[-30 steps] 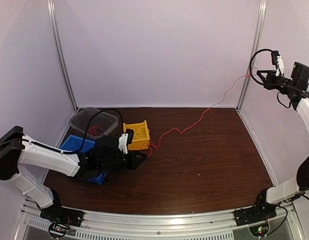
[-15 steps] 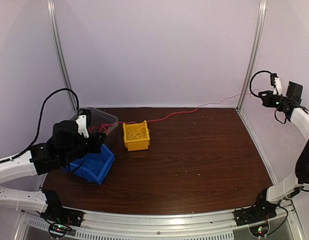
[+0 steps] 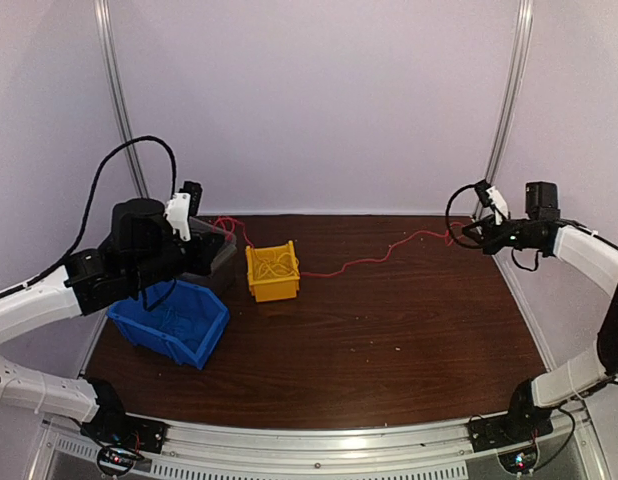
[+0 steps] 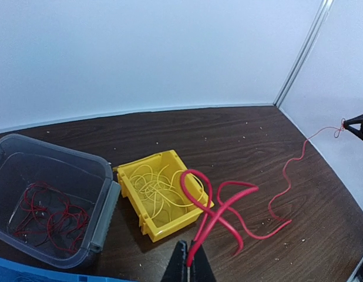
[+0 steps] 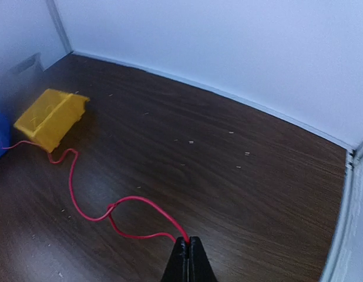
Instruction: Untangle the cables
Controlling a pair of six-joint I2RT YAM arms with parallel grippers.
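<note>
1. So the red cable [image 4: 219, 212] is one long strand held slack between the two arms. It runs from the left side, over the back of the table [image 3: 409, 340], to the right side.
2. Near its left end it curls into a loose loop and crosses over itself, right by the left hand. Further right it wiggles along in soft waves, and from the right wrist view one small loop sits close to that end.
3. Left hand [image 4: 187, 263] is pinched closed on the red cable's end, fingers pressed together with only the wire between them. It's raised above the table at the back left.
4. Right hand [image 5: 188, 255] has the same deal: fingers closed tight on the other end, held up near the right wall.
5. Other cables are sorted. The yellow cables [image 4: 161, 188] are tangled inside the yellow bin, and thin red cables [image 4: 49, 216] lie in the clear tub [image 4: 52, 150] just left of it.
6. A blue bin [image 3: 204, 345] sits in front of the clear tub, under the left arm. I can't tell for sure what's in it.
</note>
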